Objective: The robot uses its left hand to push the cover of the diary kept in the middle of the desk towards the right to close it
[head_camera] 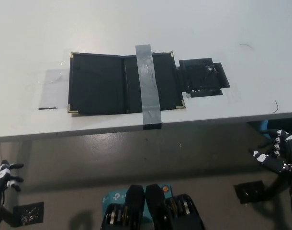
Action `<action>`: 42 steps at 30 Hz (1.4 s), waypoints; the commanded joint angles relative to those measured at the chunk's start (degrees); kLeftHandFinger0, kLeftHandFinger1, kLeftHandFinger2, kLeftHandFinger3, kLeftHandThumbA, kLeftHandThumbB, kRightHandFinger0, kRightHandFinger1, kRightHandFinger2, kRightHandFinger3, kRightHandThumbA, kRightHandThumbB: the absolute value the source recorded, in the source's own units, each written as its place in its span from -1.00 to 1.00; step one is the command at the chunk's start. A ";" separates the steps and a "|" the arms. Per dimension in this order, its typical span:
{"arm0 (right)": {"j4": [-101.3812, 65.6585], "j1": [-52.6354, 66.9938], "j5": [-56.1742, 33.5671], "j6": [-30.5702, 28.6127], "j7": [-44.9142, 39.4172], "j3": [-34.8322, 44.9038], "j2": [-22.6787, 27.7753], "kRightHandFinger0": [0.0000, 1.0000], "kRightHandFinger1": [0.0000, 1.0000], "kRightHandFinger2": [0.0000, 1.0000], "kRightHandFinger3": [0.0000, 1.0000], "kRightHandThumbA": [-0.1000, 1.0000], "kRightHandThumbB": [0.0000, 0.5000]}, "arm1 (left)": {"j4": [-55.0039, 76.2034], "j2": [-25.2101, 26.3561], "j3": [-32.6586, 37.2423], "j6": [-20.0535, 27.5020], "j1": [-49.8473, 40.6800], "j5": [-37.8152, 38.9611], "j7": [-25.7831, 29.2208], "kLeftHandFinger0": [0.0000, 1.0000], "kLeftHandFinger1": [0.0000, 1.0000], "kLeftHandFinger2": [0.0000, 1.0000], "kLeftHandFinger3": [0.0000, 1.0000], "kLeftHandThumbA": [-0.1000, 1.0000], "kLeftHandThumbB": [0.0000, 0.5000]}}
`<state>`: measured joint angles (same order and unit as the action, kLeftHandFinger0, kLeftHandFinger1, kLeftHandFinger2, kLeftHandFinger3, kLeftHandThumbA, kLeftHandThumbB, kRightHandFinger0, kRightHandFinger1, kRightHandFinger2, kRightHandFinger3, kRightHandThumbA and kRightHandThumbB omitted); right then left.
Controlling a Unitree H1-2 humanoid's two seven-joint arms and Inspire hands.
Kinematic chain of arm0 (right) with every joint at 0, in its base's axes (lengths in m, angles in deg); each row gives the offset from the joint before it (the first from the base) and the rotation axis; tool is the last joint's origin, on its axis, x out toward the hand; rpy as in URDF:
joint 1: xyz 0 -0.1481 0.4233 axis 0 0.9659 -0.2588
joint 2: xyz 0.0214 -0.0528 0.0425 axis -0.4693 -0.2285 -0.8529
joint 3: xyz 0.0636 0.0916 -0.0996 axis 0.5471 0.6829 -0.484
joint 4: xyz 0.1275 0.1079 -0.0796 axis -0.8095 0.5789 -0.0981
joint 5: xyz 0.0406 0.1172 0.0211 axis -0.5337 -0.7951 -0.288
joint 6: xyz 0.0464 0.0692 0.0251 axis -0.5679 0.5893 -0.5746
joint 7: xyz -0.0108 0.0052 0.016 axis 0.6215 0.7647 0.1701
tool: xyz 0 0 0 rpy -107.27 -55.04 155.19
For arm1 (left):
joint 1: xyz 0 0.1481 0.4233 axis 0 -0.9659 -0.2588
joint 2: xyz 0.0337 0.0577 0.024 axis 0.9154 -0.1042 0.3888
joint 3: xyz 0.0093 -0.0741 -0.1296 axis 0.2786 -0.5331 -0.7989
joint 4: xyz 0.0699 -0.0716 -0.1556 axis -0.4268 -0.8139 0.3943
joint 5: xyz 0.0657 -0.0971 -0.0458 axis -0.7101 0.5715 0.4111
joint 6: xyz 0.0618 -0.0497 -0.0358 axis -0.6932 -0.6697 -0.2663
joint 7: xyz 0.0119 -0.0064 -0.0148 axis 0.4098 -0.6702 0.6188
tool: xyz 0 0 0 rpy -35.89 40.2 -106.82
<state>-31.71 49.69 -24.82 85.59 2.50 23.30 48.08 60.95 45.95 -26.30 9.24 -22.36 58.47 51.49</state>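
Head view: diary (124, 84) lies open, well beyond left hand (5, 175), fingers spread, empty; closing not begun.

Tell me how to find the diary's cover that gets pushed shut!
Look at the white desk. In its middle lies an open black diary. A grey tape strip holds down its right half; the cover is the bare left half, with gold corners and no tape.

White table (194, 28) carries an open black diary (100, 84) at center, grey tape strip (149, 86) across its right half down to the 6 o'clock edge, black tape patch (203, 77) touching at 3 o'clock.
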 commanded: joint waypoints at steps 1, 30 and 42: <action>-0.55 -1.18 0.44 -0.75 0.32 0.35 0.64 -0.74 -0.52 -0.25 0.20 0.71 -0.41 | 5.59 1.67 0.72 0.75 0.99 1.55 -2.47 -0.53 -0.49 -0.13 0.32 -0.38 -0.89; 0.04 -0.77 0.25 -0.71 0.60 0.90 0.77 -0.73 -0.57 -0.31 0.12 0.66 -0.40 | 10.59 -10.32 -7.09 -9.62 17.93 21.89 6.17 1.00 1.00 1.00 1.00 1.00 -1.00; -0.04 -1.14 0.26 -0.91 0.55 0.94 0.80 -0.72 -0.58 -0.33 0.13 0.63 -0.42 | -6.08 -14.29 -15.00 -5.62 26.73 24.03 10.47 1.00 1.00 1.00 1.00 1.00 -0.98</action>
<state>-31.36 49.75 -24.85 85.94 2.49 23.64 48.14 56.49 30.95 -40.43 0.94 0.83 81.37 59.41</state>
